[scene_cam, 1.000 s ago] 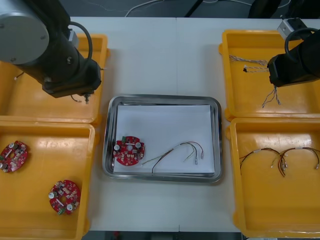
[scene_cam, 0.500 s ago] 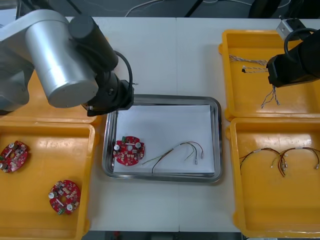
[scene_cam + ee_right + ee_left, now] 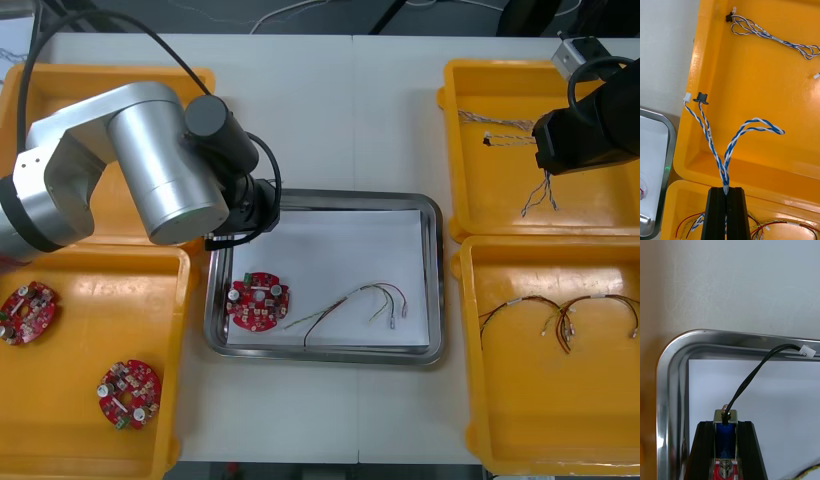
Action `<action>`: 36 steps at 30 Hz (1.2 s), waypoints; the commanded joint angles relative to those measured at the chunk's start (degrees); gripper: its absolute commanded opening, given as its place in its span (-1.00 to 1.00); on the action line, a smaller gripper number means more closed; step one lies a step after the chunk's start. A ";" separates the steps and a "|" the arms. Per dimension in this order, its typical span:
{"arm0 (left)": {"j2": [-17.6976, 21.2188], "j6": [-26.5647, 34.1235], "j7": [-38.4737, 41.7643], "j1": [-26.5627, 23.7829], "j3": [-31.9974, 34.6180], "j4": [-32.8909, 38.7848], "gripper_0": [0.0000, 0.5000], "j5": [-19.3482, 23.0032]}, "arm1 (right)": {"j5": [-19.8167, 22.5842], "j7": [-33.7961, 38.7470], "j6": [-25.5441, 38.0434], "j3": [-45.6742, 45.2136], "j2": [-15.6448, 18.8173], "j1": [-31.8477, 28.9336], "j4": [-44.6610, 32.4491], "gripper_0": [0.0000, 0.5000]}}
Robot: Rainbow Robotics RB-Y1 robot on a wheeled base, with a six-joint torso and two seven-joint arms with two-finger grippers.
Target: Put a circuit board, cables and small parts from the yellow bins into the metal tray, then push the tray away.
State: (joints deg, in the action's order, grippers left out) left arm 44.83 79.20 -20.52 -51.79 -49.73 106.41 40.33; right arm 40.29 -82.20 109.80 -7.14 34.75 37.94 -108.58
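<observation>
Small metal part [image 3: 725,433] in left pincer [image 3: 725,425]

An electronics workshop or lab: bins [image 3: 60,420] of boards [image 3: 128,393] and cables [image 3: 562,322] flank a tray [image 3: 330,197] on a plain table [image 3: 330,100].

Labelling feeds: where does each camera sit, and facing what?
Front view: overhead, steeply down at table; left arm and right arm show.
Left wrist view: faces metal tray corner; left gripper holds small metal part.
Right wrist view: faces yellow bin; right gripper holds blue and white cable.
Shared: front and left wrist views show the tray; front and right wrist, that bin.
</observation>
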 commanded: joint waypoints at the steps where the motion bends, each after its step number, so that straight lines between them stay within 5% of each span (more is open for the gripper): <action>1: -2.91 -2.74 3.30 -2.61 -2.66 -3.22 -1.00 -2.19 | 0.66 1.70 0.20 -1.56 1.55 -0.15 -1.81 -1.00; 26: -5.63 -5.46 4.09 -2.61 -6.96 -8.94 -1.00 -5.97 | 1.81 1.70 0.20 -1.56 1.55 -0.15 -1.81 -1.00; 27: -5.63 -5.46 4.09 -2.52 -6.96 -8.94 -0.93 -5.97 | 1.89 1.78 0.20 -1.56 1.55 -0.15 -1.81 -1.00; 31: -5.63 -5.46 4.35 -2.61 -6.96 -8.67 0.44 -6.05 | 2.07 1.78 0.20 -1.56 1.19 -0.15 -1.81 -1.00; 36: -5.46 -5.46 4.70 -2.61 -6.88 -8.06 0.92 -6.05 | 2.16 1.78 0.20 -1.56 0.93 -0.15 -1.81 -1.00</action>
State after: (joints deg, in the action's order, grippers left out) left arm 40.32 74.35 -20.49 -51.82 -56.09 97.08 35.03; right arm 41.84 -82.20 109.80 -7.14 34.75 37.94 -108.59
